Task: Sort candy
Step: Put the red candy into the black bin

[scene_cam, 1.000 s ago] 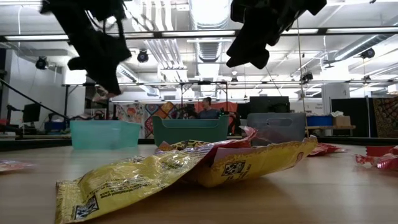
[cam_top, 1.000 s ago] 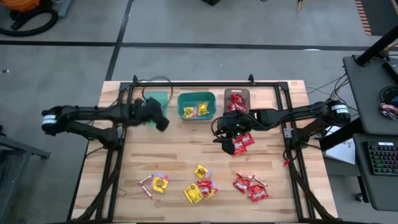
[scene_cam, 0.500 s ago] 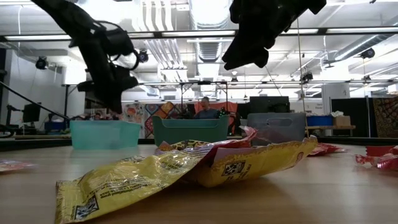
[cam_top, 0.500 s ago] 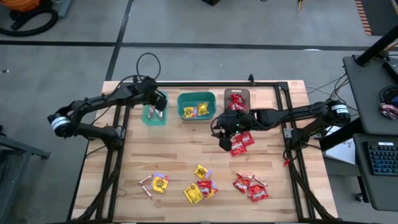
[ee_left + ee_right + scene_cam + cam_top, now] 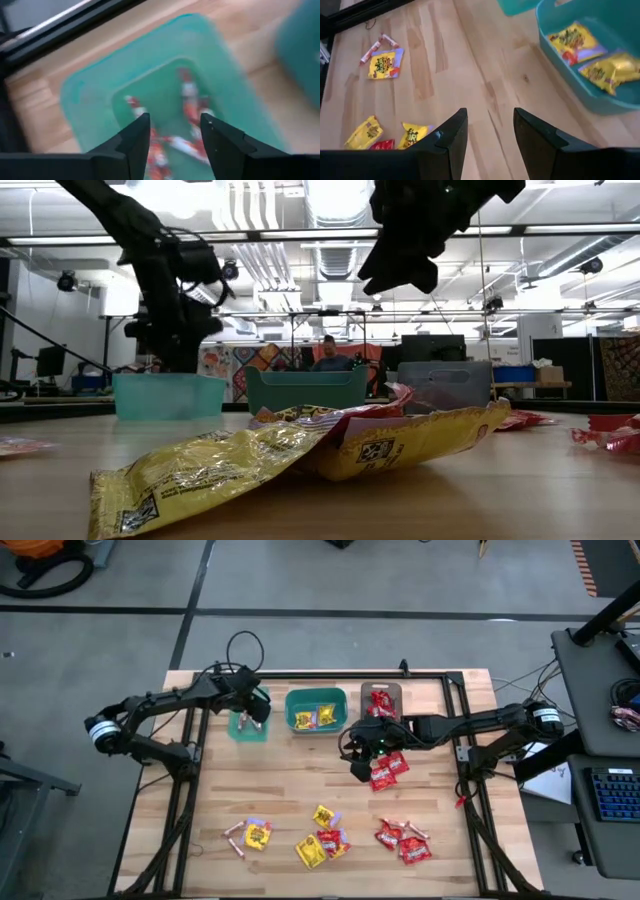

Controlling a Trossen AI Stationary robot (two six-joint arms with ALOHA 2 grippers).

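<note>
Shifted since a second ago: left gripper [image 5: 252, 712], from beside the light teal bin [image 5: 249, 726] to directly above it; fingers parted, nothing held. Nearest: loose candy [image 5: 320, 836] scattered along the front edge, unsorted. Mid-table: right gripper [image 5: 358, 760] hovering, fingers apart, empty, beside red packets [image 5: 388, 769]. Farthest: pinkish sticks [image 5: 189, 107] in light teal bin, yellow packets [image 5: 315, 717] in middle bin [image 5: 316, 710], reds in grey-brown bin [image 5: 381, 700]. Roughly half sorted.

The left claw [image 5: 256, 712] has swung from beside the light-teal bin [image 5: 240, 728] to directly above it.
</note>
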